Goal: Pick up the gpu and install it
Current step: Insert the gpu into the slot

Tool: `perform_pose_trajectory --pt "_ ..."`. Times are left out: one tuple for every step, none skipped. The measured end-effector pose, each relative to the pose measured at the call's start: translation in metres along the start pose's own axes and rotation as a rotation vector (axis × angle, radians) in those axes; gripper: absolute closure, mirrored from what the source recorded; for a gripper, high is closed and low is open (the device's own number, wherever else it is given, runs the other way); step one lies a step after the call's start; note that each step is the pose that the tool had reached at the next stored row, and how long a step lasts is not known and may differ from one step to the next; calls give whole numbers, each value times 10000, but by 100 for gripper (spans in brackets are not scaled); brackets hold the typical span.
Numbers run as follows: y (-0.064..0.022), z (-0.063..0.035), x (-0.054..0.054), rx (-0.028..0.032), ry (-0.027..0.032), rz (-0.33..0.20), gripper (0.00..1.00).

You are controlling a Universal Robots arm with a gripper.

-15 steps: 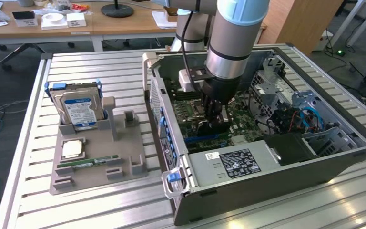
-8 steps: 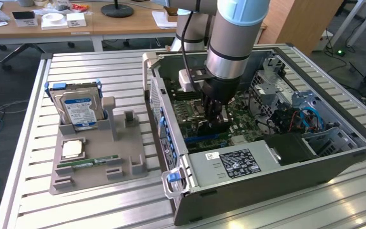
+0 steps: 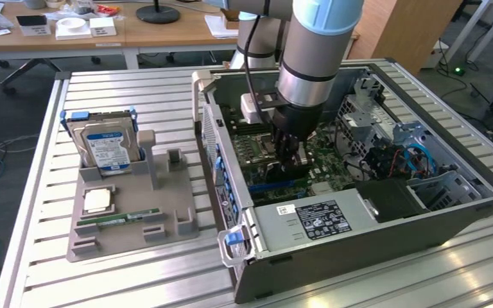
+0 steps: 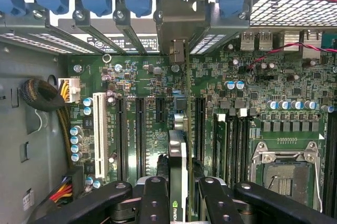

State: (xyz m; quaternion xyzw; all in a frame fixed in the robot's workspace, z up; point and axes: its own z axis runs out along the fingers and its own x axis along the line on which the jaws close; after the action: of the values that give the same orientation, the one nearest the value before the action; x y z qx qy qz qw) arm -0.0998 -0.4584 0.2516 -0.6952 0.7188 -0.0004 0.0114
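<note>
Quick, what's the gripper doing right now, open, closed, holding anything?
Gripper: closed on the gpu, gripping it edge-on over the motherboard inside the computer case.

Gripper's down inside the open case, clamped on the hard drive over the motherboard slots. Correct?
Not the hard drive. In the wrist view the gripper clamps the gpu, edge-on over the motherboard slots. The exterior view has the hard drive standing in the grey holder outside the case.
</note>
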Motion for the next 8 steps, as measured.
perform_pose_trajectory --pt "0 4 0 0 0 5 73" --pt "0 7 0 0 1 15 73" --pt "0 8 0 -1 3 33 73" --pt "0 9 0 -1 4 48 73" --pt "0 11 0 0 3 66 73" --pt "0 12 0 1 2 95 73" --pt "0 12 0 2 4 136 73" --pt "-1 13 0 2 4 178 73"
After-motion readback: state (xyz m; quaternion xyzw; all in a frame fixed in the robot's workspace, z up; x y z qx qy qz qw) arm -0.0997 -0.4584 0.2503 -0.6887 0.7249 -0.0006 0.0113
